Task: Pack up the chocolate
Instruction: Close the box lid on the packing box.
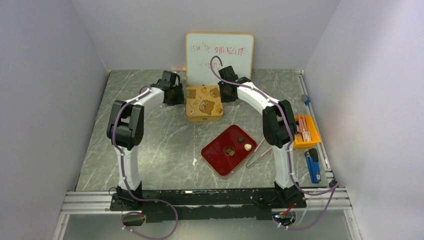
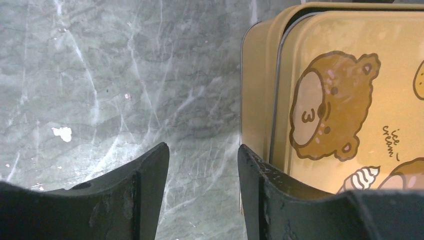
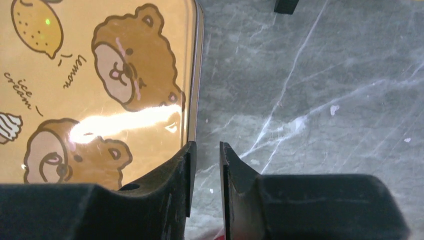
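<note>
marble table (image 1: 150, 150): chocolate (image 1: 229, 150) on red plate (image 1: 219, 163), orientation unclear

— What is carried by the grey marbled table (image 1: 160, 145)?
— A yellow bear tin (image 1: 204, 103) is set at the back and 1 red tray (image 1: 218, 159) mid-table. Pink tweezers (image 1: 259, 156) are laid just beside the tray, and an orange box (image 1: 306, 131) and a blue object (image 1: 313, 166) are placed at the right edge.

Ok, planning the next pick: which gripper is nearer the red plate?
Right. The right gripper sits at the tin's right edge, just behind the plate; the left gripper is across the tin, farther off.
</note>
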Robot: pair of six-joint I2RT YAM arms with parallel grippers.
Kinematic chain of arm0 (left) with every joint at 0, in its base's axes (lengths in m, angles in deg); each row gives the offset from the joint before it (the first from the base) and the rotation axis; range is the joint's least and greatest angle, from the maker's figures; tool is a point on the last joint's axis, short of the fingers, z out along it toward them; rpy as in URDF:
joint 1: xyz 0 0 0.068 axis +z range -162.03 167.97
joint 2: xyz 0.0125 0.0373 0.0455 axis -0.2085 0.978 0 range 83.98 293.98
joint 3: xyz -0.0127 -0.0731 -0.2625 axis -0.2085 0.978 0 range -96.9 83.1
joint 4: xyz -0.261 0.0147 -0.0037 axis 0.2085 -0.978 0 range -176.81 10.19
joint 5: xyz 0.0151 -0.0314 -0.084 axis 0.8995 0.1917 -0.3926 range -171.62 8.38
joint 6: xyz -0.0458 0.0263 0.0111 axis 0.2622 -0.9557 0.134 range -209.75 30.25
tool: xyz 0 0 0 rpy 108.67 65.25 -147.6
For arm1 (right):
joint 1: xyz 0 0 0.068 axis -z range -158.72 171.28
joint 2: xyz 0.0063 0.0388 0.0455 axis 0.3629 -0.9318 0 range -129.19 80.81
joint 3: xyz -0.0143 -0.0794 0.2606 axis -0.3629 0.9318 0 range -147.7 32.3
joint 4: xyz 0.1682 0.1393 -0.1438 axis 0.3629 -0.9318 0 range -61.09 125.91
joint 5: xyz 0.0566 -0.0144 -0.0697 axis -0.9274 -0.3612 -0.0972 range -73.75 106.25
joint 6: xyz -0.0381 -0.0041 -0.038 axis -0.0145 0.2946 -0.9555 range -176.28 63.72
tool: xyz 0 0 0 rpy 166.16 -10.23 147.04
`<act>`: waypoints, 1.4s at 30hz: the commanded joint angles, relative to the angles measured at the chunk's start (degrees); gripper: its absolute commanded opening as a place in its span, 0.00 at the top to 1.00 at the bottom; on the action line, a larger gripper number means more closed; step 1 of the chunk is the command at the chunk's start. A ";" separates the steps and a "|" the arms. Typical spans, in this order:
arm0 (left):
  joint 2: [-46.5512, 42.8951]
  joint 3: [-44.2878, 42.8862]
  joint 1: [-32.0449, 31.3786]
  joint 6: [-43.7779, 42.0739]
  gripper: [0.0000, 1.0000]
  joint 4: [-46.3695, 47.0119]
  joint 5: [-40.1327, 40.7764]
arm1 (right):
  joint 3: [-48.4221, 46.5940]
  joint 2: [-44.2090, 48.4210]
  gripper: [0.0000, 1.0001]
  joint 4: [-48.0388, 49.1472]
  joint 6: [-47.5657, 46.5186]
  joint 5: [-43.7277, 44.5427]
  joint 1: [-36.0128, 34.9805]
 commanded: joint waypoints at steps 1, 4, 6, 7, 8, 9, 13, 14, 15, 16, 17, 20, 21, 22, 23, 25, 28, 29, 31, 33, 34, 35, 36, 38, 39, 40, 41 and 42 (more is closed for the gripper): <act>-3.58 0.08 0.50 -1.09 0.42 1.51 -0.64 | 1.49 3.67 0.72 1.33 0.94 1.17 -1.60; -3.60 0.12 0.52 -1.05 0.42 1.70 -0.64 | 2.47 4.06 0.72 1.76 1.20 1.84 -2.10; -3.52 0.02 0.58 -1.04 0.42 1.70 -0.64 | 2.46 3.98 0.72 1.60 1.36 2.24 -2.11; -3.52 -0.03 0.65 -1.05 0.42 1.66 -0.64 | 2.29 3.90 0.72 1.64 1.26 2.48 -2.13; -3.59 -0.07 0.67 -0.99 0.42 1.62 -0.64 | 2.07 3.81 0.72 1.52 1.22 2.68 -2.13; -3.65 -0.03 0.69 -0.90 0.42 1.55 -0.64 | 1.84 3.75 0.72 1.43 1.26 2.97 -2.18; -4.31 0.01 0.80 -0.79 0.42 0.95 0.01 | 0.86 3.55 0.72 1.07 1.00 4.31 -2.12; -4.57 0.06 0.91 -0.71 0.42 0.64 0.63 | 0.85 3.60 0.72 1.11 1.04 4.80 -2.14; -4.90 0.28 1.04 -0.53 0.42 0.53 1.29 | 0.85 3.60 0.72 1.10 1.11 5.24 -2.16; -5.36 0.62 1.37 -0.41 0.42 0.48 1.63 | 0.73 3.61 0.71 1.02 1.15 5.66 -2.04; -5.81 1.00 1.68 -0.17 0.42 0.55 1.80 | 0.66 3.75 0.71 1.04 1.35 6.05 -1.98; -7.25 1.92 2.56 0.23 0.42 0.42 2.77 | 0.08 3.84 0.66 0.90 1.56 6.57 -1.67; -7.88 2.16 2.82 0.31 0.42 0.36 3.03 | -0.25 3.88 0.64 0.79 1.50 6.85 -1.59; -8.44 2.53 3.05 0.39 0.42 0.50 3.23 | -0.43 3.90 0.63 0.76 1.49 6.88 -1.58; -9.04 2.87 3.31 0.50 0.42 0.62 3.29 | -0.75 3.90 0.61 0.62 1.48 7.07 -1.46; -9.97 3.23 3.60 0.61 0.41 0.50 3.47 | -1.12 3.94 0.58 0.53 1.61 7.37 -1.32; -11.80 3.97 3.89 0.81 0.41 0.60 2.72 | -1.05 4.61 0.54 0.64 2.04 7.89 -1.19; -12.91 4.42 3.92 0.90 0.40 0.86 1.95 | -0.89 5.01 0.53 0.86 2.17 7.93 -1.03; -14.66 5.64 3.92 0.81 0.39 2.37 -0.33 | -0.24 5.82 0.52 1.19 2.72 7.64 -0.80; -15.99 6.38 3.92 0.86 0.37 3.19 -3.67 | 0.69 6.71 0.51 1.68 3.37 6.69 -0.50; -16.52 6.76 3.92 0.90 0.35 3.55 -5.49 | 1.36 7.20 0.50 2.04 3.67 5.88 -0.31; -17.05 7.15 3.92 0.89 0.34 3.82 -7.07 | 2.08 7.78 0.50 2.53 3.83 4.91 -0.05; -17.39 7.41 3.92 0.84 0.34 3.89 -8.69 | 3.16 8.45 0.49 3.45 4.11 3.66 0.14; -17.74 7.69 3.84 0.63 0.33 3.68 -11.19 | 5.41 9.62 0.48 5.36 4.64 0.86 0.50; -17.84 7.87 3.84 0.55 0.32 3.60 -12.32 | 6.42 10.10 0.48 6.29 5.02 -0.68 0.77; -17.86 8.10 3.79 0.45 0.32 3.56 -13.17 | 7.18 10.46 0.48 6.88 5.44 -1.73 0.91; -17.91 8.52 3.75 0.38 0.32 3.76 -14.22 | 7.97 10.75 0.48 7.71 5.94 -2.60 0.92; -17.96 8.82 3.63 0.37 0.32 3.95 -15.28 | 8.66 11.07 0.48 8.25 6.13 -3.21 0.91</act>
